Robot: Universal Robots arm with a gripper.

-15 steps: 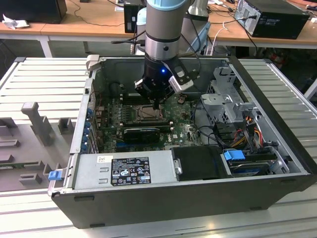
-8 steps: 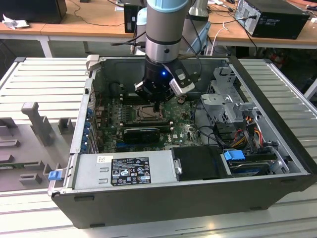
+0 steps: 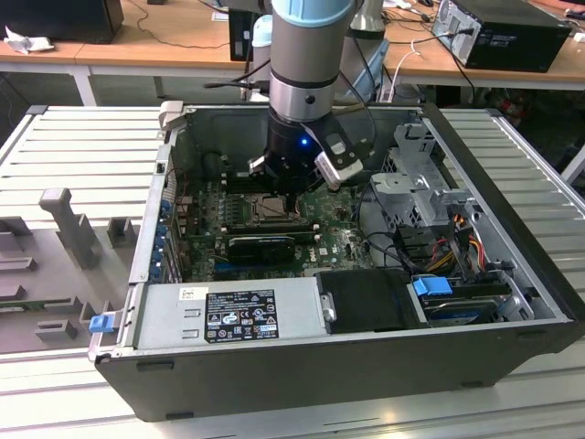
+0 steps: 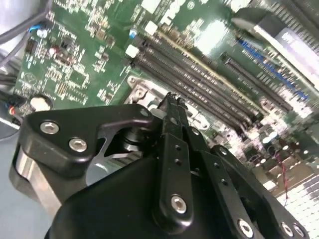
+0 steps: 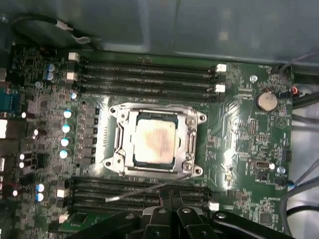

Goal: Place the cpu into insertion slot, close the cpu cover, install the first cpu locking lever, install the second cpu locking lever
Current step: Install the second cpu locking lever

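Hidden/cut off: in the exterior view the arm (image 3: 306, 82) and its gripper (image 3: 291, 194) hang straight over the insertion slot (image 3: 272, 208), covering part of it; the rest of the socket's metal shows beside the black wrist. In the second wrist view the gripper (image 4: 172, 107) body blocks most of the board, and the slot shows just as a corner of silvery frame (image 4: 139, 92) by the fingertips. In the first wrist view only the black finger bases sit at the frame edge, tips out of shot.

Jaws: pressed together, nothing between them; the two black fingers (image 4: 174, 149) run as one narrow bar to the tip in the second wrist view.

Task things: the cpu (image 5: 153, 141) lies flat in the insertion slot (image 5: 194, 147), pale beige-silver top, square, slightly mottled. The cpu cover (image 5: 155, 112), a shiny metal frame with a square window, lies down flat around the chip. A thin wire-like lever (image 5: 144, 190) angles out from the socket's edge over the memory slots (image 5: 144, 74); whether it is latched, cannot tell. The coin cell (image 5: 266, 101) sits well apart on the green motherboard (image 5: 239, 149).

Writing: the power supply (image 3: 228, 315) in the computer case (image 3: 366, 375) carries a dark label and a small white sticker, print too small to make out. The case lies open on a slatted worktop (image 3: 82, 155).
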